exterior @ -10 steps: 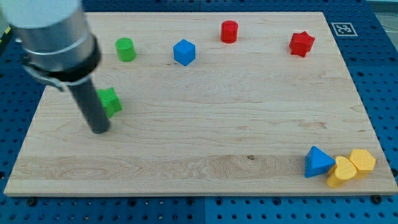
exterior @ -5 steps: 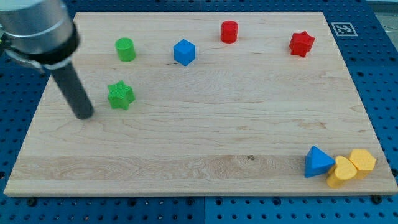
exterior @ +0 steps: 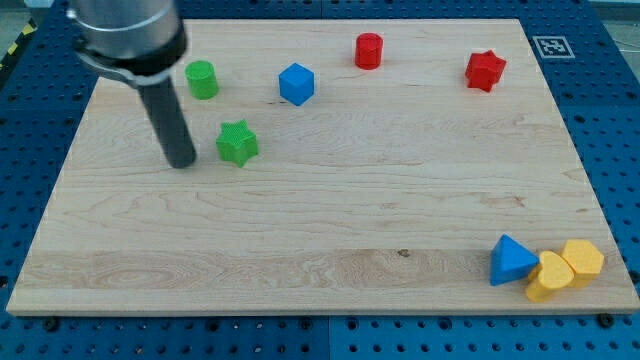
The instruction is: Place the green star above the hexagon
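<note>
The green star (exterior: 237, 142) lies on the wooden board (exterior: 330, 220) in its upper left part. My tip (exterior: 183, 164) rests on the board just to the star's left, with a small gap between them. A blue block (exterior: 296, 83) with a hexagon-like outline sits above and to the right of the star. Two yellow blocks (exterior: 549, 276) (exterior: 582, 260), a heart and a hexagon, sit at the bottom right.
A green cylinder (exterior: 202, 79) stands above my tip, beside the rod. A red cylinder (exterior: 369, 50) and a red star (exterior: 485, 70) lie along the view's top. A blue triangle (exterior: 512, 260) touches the yellow blocks. The board's edges border blue pegboard.
The green star has slid to the right and slightly up. My tip has moved right and up behind it, staying on the star's left side.
</note>
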### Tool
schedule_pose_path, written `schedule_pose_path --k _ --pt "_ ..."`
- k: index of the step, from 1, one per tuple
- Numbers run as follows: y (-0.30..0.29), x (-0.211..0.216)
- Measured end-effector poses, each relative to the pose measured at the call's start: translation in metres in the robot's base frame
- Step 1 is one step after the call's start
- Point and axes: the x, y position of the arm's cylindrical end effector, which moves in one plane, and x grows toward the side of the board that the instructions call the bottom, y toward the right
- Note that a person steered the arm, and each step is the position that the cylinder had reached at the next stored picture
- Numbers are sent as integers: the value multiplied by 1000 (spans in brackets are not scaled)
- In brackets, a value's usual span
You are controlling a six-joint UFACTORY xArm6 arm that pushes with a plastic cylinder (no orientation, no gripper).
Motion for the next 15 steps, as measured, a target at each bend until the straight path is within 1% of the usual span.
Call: schedule_pose_path --k 1,2,3,4,5,6,7,9,10,12,14,15 --pt "18 -10" --pt "81 2" --pt "160 10" --pt "175 10" --pt "135 -5" --pt "130 -35" --pt "162 -45" --pt "242 58" --pt "260 55" --pt "214 7" --pt "168 -32" --pt "197 -46"
